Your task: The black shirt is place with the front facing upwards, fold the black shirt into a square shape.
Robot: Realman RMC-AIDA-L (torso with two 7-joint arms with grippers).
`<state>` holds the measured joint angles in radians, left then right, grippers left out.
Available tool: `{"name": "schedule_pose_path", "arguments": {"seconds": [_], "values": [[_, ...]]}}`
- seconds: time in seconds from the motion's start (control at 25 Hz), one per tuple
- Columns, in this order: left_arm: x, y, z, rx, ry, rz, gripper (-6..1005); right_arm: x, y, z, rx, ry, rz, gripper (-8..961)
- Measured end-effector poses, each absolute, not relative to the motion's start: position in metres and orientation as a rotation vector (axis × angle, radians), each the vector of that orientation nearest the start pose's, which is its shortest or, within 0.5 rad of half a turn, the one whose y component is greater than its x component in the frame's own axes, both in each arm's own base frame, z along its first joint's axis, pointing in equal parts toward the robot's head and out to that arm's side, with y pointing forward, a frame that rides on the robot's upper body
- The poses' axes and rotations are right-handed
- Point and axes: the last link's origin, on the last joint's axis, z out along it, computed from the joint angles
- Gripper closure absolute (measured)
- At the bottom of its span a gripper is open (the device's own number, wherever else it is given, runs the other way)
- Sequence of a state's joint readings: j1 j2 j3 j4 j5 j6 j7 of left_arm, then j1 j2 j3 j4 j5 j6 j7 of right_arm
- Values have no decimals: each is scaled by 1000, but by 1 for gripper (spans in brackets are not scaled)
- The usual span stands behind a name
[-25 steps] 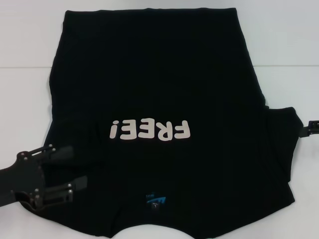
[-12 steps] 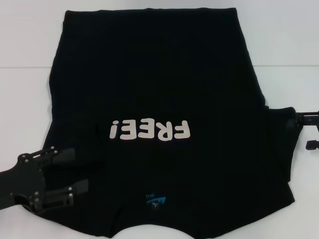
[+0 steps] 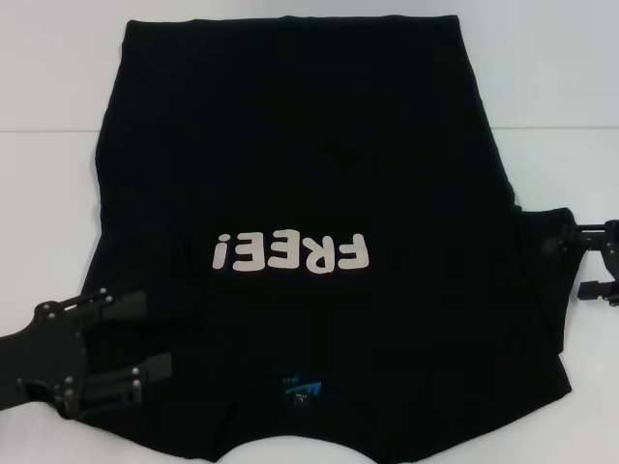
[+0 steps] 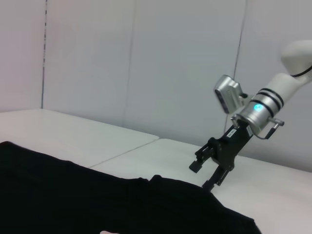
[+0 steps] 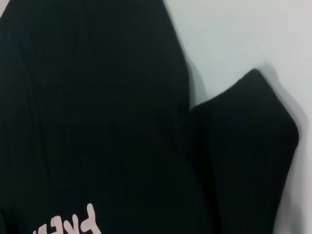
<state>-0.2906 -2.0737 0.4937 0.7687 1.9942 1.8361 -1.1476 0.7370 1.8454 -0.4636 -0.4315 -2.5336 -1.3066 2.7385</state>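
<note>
The black shirt [image 3: 300,164] lies spread front-up on the white table [image 3: 48,77], its cream "FREE!" lettering [image 3: 290,253] reading upside down and the blue neck label [image 3: 302,389] near the front edge. My left gripper [image 3: 155,333] is open raised over the shirt's near left shoulder area. At the outer edge of the right sleeve [image 5: 243,161], my right gripper [image 3: 580,261] is open. The left wrist view shows the right gripper [image 4: 202,176] open just above the sleeve's tip.
White table surface [image 3: 551,77] surrounds the shirt on the left, right and far sides. A pale wall [image 4: 146,63] stands behind the table. The shirt's neck end hangs near the front table edge.
My right gripper has moved in from the right edge toward the right sleeve and turned so both fingers show. The left gripper has slid slightly nearer the front edge.
</note>
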Motion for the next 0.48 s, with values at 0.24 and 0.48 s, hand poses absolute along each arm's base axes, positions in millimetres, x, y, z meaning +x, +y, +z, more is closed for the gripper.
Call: {"name": "schedule_pose_path", "arguments": {"seconds": [0.24,0.48], "values": [[-311,249,46,-2621,-444,-817,194,320,389,61,-1700,2231,398,14],[-311,249,46,-2623,-442,-818,195,321,387,57,-1689,2246,391,14]]}}
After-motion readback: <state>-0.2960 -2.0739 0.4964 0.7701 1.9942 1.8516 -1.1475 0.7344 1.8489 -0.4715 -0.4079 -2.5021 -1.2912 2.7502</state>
